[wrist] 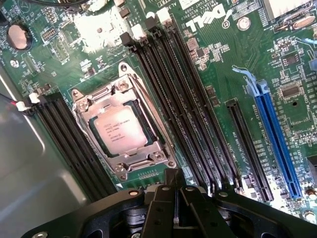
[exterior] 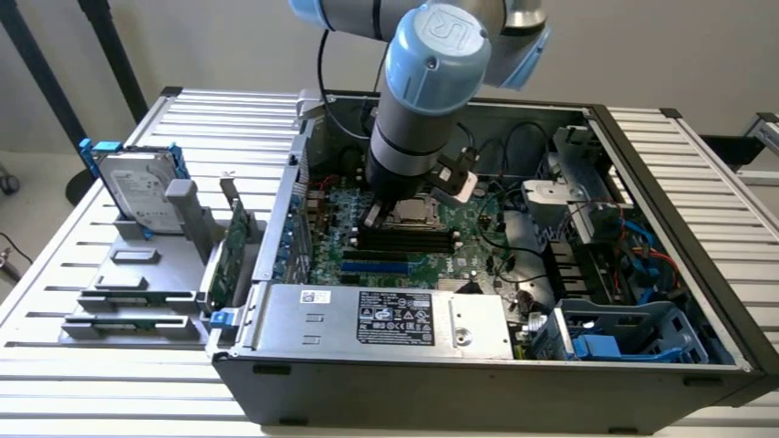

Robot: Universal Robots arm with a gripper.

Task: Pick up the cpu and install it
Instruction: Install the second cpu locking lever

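The cpu (wrist: 120, 131), a small silver square with printed text, lies flat in the metal socket frame (wrist: 94, 106) on the green motherboard (wrist: 233, 64). My gripper (wrist: 176, 186) hangs just above the board beside the socket, its black fingers (wrist: 161, 208) pressed together with nothing between them. In the exterior view the arm reaches down into the open computer case (exterior: 681, 182), and the gripper (exterior: 387, 210) sits over the socket (exterior: 414, 217) in the middle of the board.
Black memory slots (wrist: 183, 99) flank the socket, and a blue card slot (wrist: 277, 144) lies further off. Cables and drive bays (exterior: 597, 228) fill the case on the exterior view's right. The power supply (exterior: 389, 319) is at the front. A hard drive (exterior: 134, 187) and upright green cards (exterior: 232, 255) stand on a holder outside.
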